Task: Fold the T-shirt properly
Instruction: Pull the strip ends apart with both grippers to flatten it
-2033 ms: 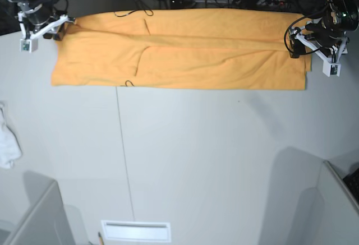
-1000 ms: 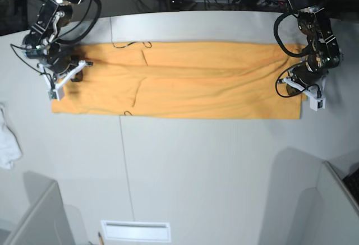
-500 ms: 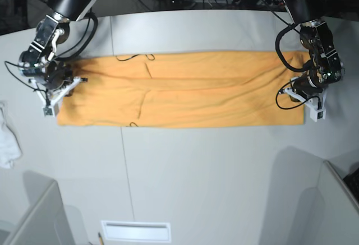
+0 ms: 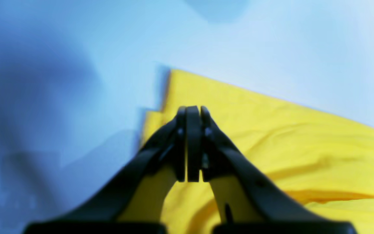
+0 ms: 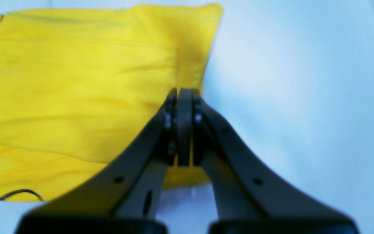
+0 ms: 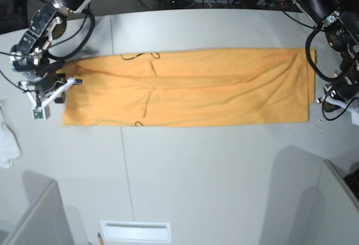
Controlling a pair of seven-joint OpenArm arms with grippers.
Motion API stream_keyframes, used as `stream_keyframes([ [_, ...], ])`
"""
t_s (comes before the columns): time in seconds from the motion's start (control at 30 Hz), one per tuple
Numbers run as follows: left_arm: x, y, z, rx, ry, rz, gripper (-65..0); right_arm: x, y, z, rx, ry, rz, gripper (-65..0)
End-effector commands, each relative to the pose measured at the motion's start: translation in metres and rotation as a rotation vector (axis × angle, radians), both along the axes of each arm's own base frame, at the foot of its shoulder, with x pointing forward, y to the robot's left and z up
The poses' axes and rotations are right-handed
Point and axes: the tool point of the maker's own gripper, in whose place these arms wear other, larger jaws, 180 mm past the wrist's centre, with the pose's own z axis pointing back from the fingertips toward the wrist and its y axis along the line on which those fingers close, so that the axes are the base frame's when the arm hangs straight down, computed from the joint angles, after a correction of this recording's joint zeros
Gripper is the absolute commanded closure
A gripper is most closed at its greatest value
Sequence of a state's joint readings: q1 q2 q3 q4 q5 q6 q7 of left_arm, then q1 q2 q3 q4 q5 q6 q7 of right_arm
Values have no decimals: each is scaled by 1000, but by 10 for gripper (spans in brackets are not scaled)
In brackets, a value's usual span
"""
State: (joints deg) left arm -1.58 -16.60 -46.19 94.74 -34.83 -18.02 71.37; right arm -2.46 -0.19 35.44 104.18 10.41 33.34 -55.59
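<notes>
T-shirt (image 6: pixel 190 88) lies flat as a long folded band across the far half of the table (image 6: pixel 213 172). My left gripper (image 4: pixel 193 110) is pressed fully together, holding nothing, over one short end. My right gripper (image 5: pixel 182 94) likewise, empty, at the opposite end.

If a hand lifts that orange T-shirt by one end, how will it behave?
Likely floppy: the T-shirt lies flat in a long folded strip with soft wrinkles, so it should drape and sag. The stacked layers at its corner may slide apart or unfold. It looks thin, so probably light, and a push would likely bunch it.
</notes>
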Motion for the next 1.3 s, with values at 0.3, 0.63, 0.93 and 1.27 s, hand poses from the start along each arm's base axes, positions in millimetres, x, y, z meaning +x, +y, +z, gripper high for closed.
stream_keyframes([
  [0.3, -31, 21, 3, 110, 36, -151, -268, -11, 9, 10, 19, -44, 27, 0],
  [0.63, -33, 9, -51, 6, 18, -160, -650, -19, 13, 2, 32, -22, 25, 0],
  [0.93, -16, -21, -84, -100, 52, -192, -650, -20, 14, 0, 39, -13, 25, 0],
  [1.27, -29, -38, -126, -183, 139, -193, -431, -21, 20, -2, 56, -13, 21, 0],
])
